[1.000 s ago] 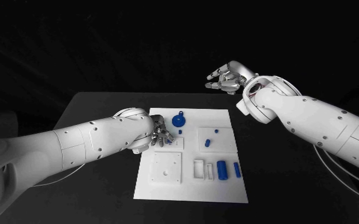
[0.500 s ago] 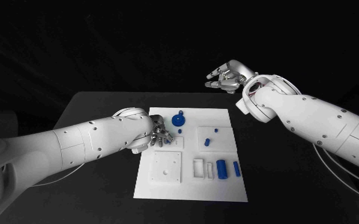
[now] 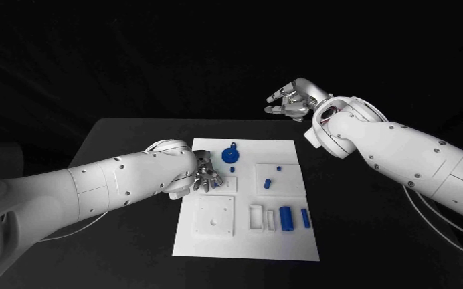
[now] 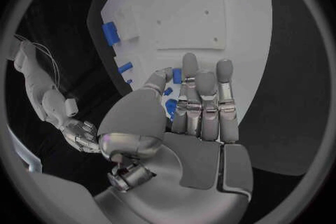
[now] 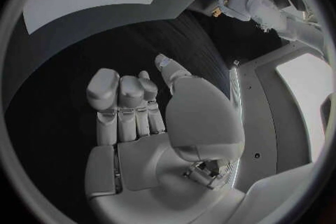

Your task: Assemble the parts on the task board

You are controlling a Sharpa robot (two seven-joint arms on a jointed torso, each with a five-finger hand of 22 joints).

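Left hand point(image 3: 205, 175) sits low over the task board's point(image 3: 290, 249) upper left area, fingers point(image 4: 203, 95) extended over small blue parts point(image 4: 171, 89); whether they grasp one cannot be told. Right hand point(image 3: 294, 102) is raised beyond the board, fingers loosely curled, holding nothing. Risk: the left fingers could knock a loose part out of place.

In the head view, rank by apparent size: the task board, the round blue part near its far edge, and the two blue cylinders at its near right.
1. task board
2. thicker blue cylinder
3. round blue part
4. thinner blue cylinder, similar in length to the thicker one but slimmer
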